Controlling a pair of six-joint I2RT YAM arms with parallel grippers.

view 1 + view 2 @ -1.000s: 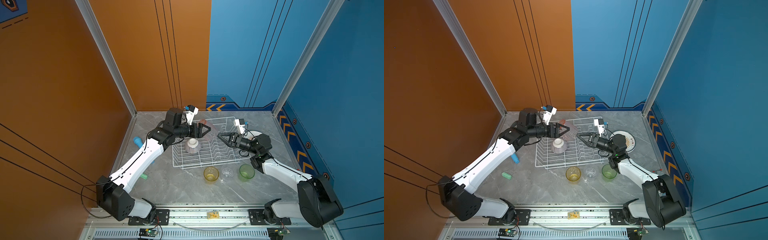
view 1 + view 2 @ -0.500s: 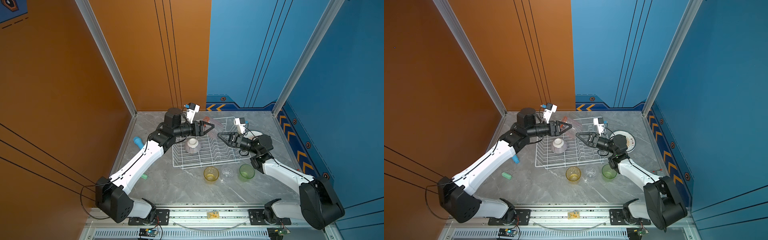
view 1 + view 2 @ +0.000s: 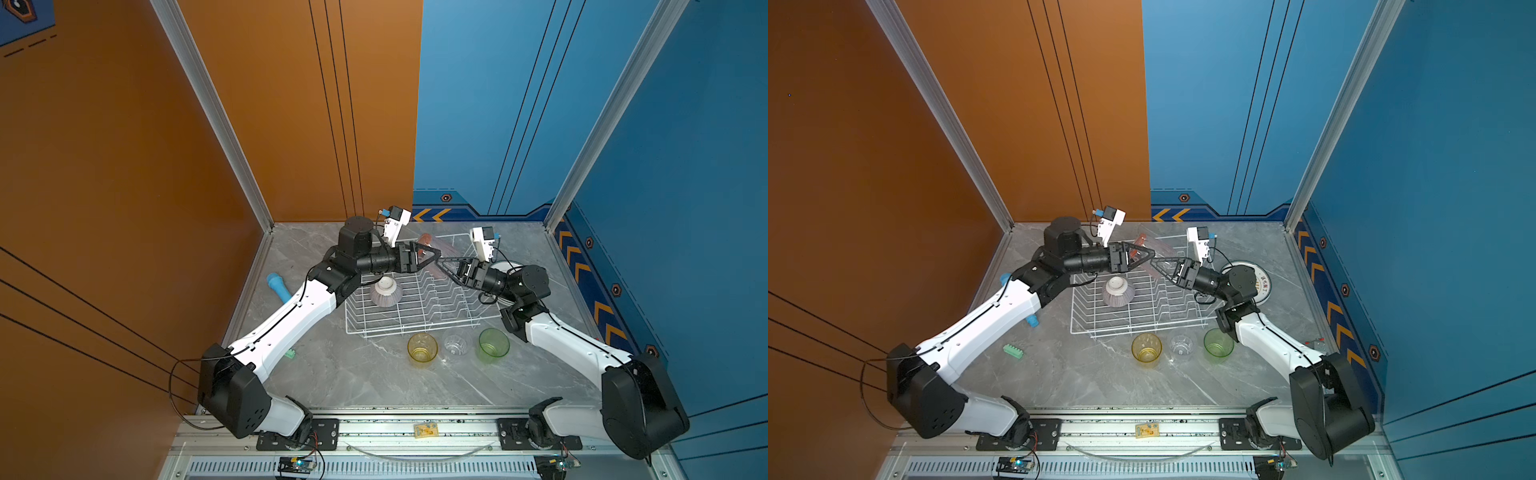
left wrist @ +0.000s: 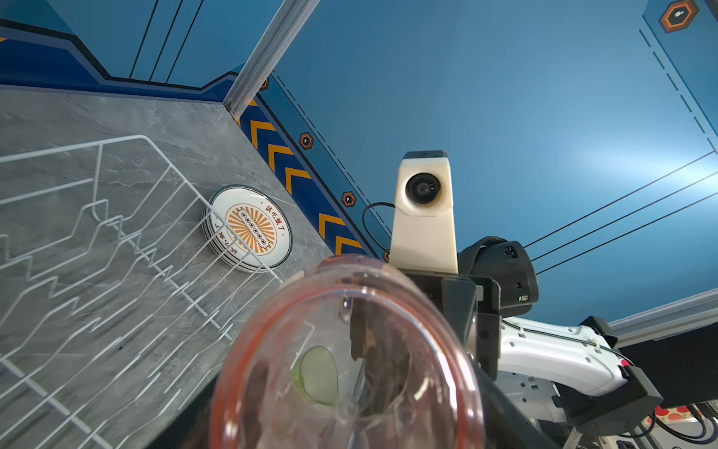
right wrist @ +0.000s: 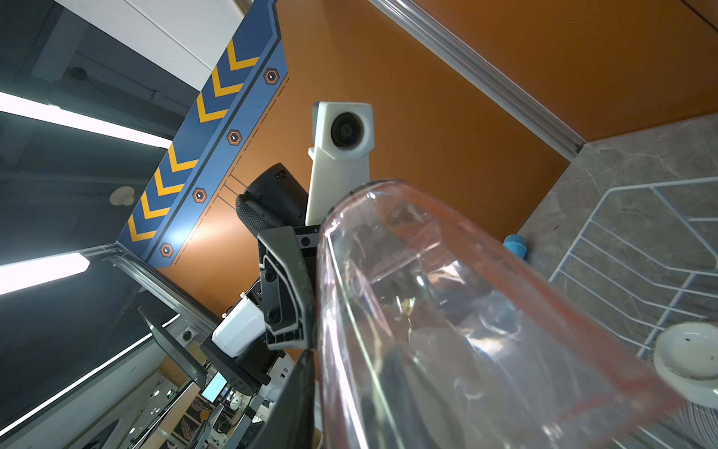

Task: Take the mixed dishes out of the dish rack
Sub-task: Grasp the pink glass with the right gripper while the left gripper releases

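Above the far side of the white wire dish rack point(image 3: 415, 329) point(image 3: 1121, 332), the two grippers meet at a pink tumbler point(image 3: 448, 248) point(image 3: 1165, 247) point(image 4: 349, 350) point(image 5: 466, 311). My left gripper point(image 3: 434, 257) point(image 3: 1151, 255) grips across its body. My right gripper point(image 3: 441, 262) point(image 3: 1155, 263) straddles its wall, one finger inside and one outside against the glass. A striped white bowl point(image 3: 385, 291) point(image 3: 1118, 291) sits upside down in the rack. Yellow point(image 3: 422, 348), clear point(image 3: 457, 343) and green point(image 3: 493, 344) tumblers stand in front of it. Stacked plates point(image 4: 248, 229) point(image 3: 1260, 282) lie to its right.
A light-blue cylinder point(image 3: 279, 286) lies on the table left of the rack, under my left arm. A small green block point(image 3: 1013, 351) sits nearer the front left. Orange and blue walls close the table on three sides.
My left gripper has carried the pink tumbler to the right, up to the right gripper. The right gripper's jaws have narrowed around the tumbler's wall.
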